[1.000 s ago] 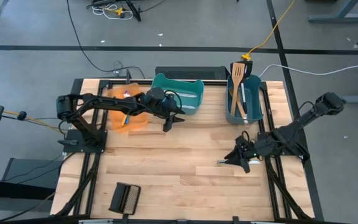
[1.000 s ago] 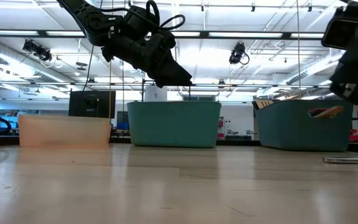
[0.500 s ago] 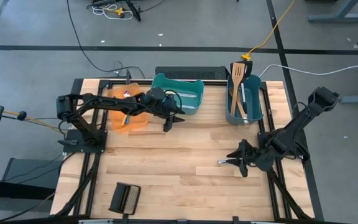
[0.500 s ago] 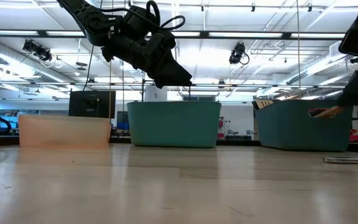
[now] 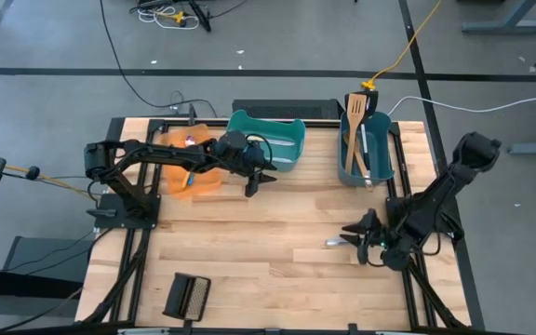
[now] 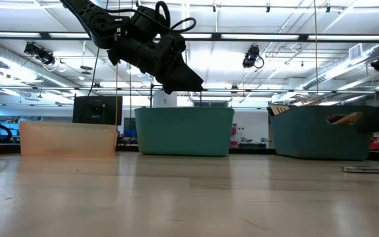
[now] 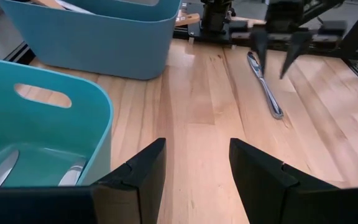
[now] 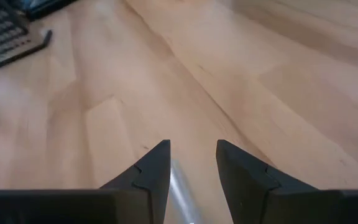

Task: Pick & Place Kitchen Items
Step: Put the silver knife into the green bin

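A silver table knife [image 5: 333,243] lies flat on the wood near the table's right side. My right gripper [image 5: 350,240] is low over its right end, open, with one finger on each side of the knife [image 8: 180,186]; I see no touch. The left wrist view shows the same knife [image 7: 265,87] under that gripper [image 7: 272,67]. My left gripper [image 5: 250,189] hangs open in the air beside the teal bin [image 5: 270,140], empty [image 7: 196,146]. Silver knives [image 7: 5,169] lie in that bin.
An orange bin [image 5: 186,166] stands at the far left. A blue bin [image 5: 366,154] at the far right holds wooden spatulas and a black one. A black ribbed block [image 5: 186,296] lies near the front left edge. Bare wood fills the middle.
My right gripper has sunk toward the table over the silver knife, and its wrist has turned as the arm swung round. The knife has stayed where it was.
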You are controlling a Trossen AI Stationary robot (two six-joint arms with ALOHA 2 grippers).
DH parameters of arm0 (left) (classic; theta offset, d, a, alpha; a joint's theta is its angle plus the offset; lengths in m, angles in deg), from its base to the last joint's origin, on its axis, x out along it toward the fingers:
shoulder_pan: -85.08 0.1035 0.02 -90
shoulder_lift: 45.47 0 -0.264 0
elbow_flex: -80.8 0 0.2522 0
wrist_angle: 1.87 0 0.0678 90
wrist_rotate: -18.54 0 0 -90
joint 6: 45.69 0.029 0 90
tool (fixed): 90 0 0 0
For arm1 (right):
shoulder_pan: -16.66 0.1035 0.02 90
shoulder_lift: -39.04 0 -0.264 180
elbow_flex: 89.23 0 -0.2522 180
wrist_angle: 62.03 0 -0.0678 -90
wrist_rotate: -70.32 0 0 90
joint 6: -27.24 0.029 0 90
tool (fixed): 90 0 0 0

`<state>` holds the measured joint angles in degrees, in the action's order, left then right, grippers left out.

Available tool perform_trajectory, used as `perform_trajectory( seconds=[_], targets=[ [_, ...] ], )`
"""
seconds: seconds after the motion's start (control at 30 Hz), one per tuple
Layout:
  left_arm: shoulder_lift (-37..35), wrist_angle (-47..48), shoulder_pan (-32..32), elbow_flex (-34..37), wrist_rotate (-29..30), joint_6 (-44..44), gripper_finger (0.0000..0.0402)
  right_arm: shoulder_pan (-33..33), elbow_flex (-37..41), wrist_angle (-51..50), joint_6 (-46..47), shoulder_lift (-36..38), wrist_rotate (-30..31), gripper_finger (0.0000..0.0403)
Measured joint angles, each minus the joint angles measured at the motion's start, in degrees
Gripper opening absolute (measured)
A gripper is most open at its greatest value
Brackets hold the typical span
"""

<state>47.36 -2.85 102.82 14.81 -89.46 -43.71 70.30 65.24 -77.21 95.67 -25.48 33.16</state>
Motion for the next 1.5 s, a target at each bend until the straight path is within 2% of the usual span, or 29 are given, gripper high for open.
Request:
perform_trajectory(
  seconds=[0.13, 0.3, 0.57, 0.9, 1.1, 1.5],
  targets=[
    [0.0, 0.0, -0.3, 0.0, 0.3, 0.0, 0.0181, 1.2, 5.2, 9.5, 3.1, -2.6, 2.0, 0.0141],
    [0.0, 0.0, -0.7, 0.0, 1.0, 0.2, 0.0181, 1.3, 8.5, 19.4, -0.6, -4.6, 4.2, 0.0141],
    [0.0, 0.0, -0.6, 0.0, 2.0, 0.2, 0.0181, 1.3, 8.5, 20.6, -1.4, -7.9, 3.1, 0.0141],
    [0.0, 0.0, -0.6, 0.0, 3.4, 0.2, 0.0181, 1.2, 8.3, 25.8, -2.8, -14.1, -2.3, 0.0141],
    [0.0, 0.0, -0.6, 0.0, 3.4, 0.2, 0.0181, 1.2, 5.6, 26.3, -4.4, -18.1, -5.0, 0.0141],
    [0.0, 0.0, -0.6, 0.0, 3.5, -0.2, 0.0181, 1.2, 1.5, 26.8, -5.4, -26.9, -2.8, 0.0141]
  ],
)
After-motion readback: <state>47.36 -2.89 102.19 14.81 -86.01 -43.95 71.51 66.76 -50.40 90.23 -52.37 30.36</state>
